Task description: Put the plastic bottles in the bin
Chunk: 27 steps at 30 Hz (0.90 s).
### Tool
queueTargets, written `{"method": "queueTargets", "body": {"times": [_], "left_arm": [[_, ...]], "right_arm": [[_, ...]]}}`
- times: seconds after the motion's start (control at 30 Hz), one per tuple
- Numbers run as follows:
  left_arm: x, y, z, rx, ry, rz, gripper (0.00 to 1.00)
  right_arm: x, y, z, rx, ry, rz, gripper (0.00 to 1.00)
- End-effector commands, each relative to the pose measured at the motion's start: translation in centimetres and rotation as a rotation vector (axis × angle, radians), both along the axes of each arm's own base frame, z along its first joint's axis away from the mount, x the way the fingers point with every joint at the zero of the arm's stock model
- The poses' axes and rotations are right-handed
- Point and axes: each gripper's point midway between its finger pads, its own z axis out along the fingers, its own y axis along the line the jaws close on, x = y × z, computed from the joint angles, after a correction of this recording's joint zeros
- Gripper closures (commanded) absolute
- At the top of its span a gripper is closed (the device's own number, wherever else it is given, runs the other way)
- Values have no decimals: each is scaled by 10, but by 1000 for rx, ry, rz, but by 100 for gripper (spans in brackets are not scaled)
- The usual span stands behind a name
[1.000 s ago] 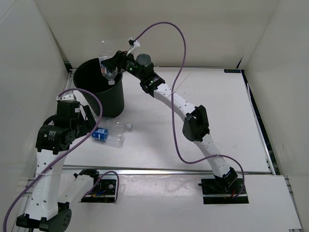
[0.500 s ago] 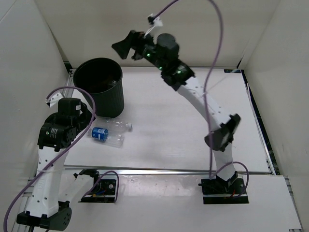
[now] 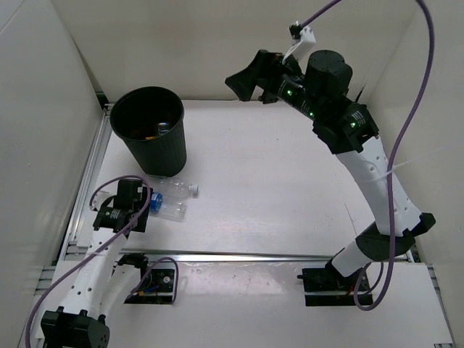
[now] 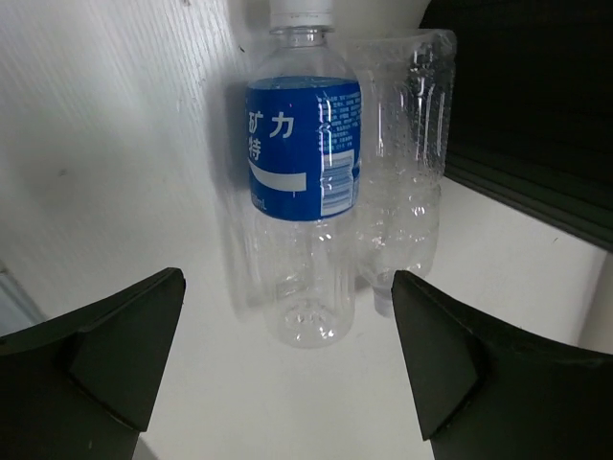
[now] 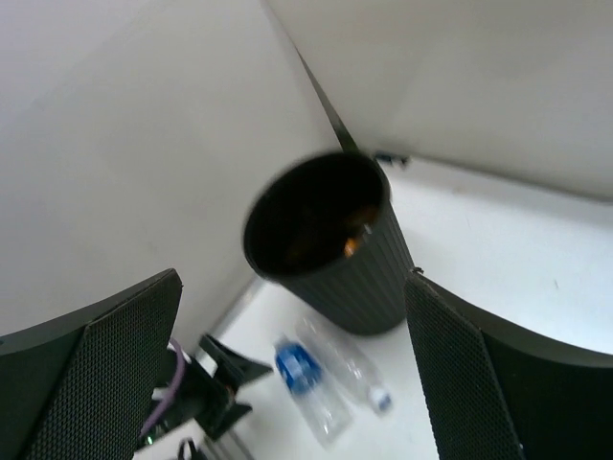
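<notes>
Fingers (image 4: 115,345) spread wide on both grippers, gripping nothing.
Low down, the left gripper (image 4: 287,283) stops short of the blue-label bottle (image 4: 302,192) and plain clear bottle (image 4: 407,163), lying side by side on the table (image 3: 290,188) beside the bin (image 3: 156,148); the right gripper (image 3: 243,80) hangs high.

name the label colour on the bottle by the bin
Blue label with white print and a white band; clearest in the left wrist view.
</notes>
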Motion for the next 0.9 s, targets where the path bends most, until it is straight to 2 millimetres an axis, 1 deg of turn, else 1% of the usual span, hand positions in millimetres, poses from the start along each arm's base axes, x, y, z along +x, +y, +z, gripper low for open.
{"method": "queueTargets", "body": {"times": [0.0,0.03,0.07,0.1,0.17,0.2,0.23,0.3,0.33,0.4,0.43,0.47,0.53,0.6,0.63,0.7,0.73,0.8,0.83,0.87], "left_arm": [[28,-9,4,-148,-157,110,0],[29,-9,1,-146,-146,111,0],[29,-9,-7,-141,-121,112,0],[34,-7,-7,-133,-129,108,0],[34,-7,-21,-120,-90,102,0],[38,-6,-21,-121,-101,110,0],[37,-8,-30,-131,-87,102,0],[43,-12,-35,-143,-89,94,0],[40,-13,-43,-148,-61,90,0],[40,-13,-49,-147,-55,90,0],[34,-12,-60,-144,-33,92,0],[33,-12,-63,-143,-31,92,0],[35,-10,-66,-147,-57,99,0],[33,-10,-73,-152,-60,91,0],[39,-12,-71,-171,-92,78,0],[42,-14,-72,-185,-101,64,0],[40,-14,-77,-175,-79,55,0],[40,-15,-82,-174,-58,41,0],[42,-13,-83,-168,-51,44,0],[41,-10,-86,-157,-34,42,0]], "right_arm": [[-5,-21,-28,-81,62,-21,0],[-7,-23,-30,-83,66,-21,0],[-6,-30,-31,-84,68,-36,0],[-9,-37,-34,-86,72,-40,0],[-12,-44,-34,-85,71,-42,0],[-15,-50,-31,-79,64,-47,0],[-15,-51,-34,-86,74,-47,0],[-21,-59,-31,-92,66,-47,0],[-18,-62,-31,-92,66,-59,0],[-21,-70,-36,-101,81,-71,0],[-26,-72,-32,-94,71,-62,0],[-25,-71,-36,-100,79,-62,0],[-30,-72,-36,-101,80,-52,0],[-31,-73,-41,-120,92,-52,0],[-34,-75,-38,-115,84,-52,0],[-36,-75,-43,-127,102,-42,0],[-40,-77,-40,-121,93,-43,0],[-40,-77,-46,-129,105,-42,0],[-43,-79,-43,-124,98,-42,0],[-43,-80,-46,-130,107,-42,0]]}}
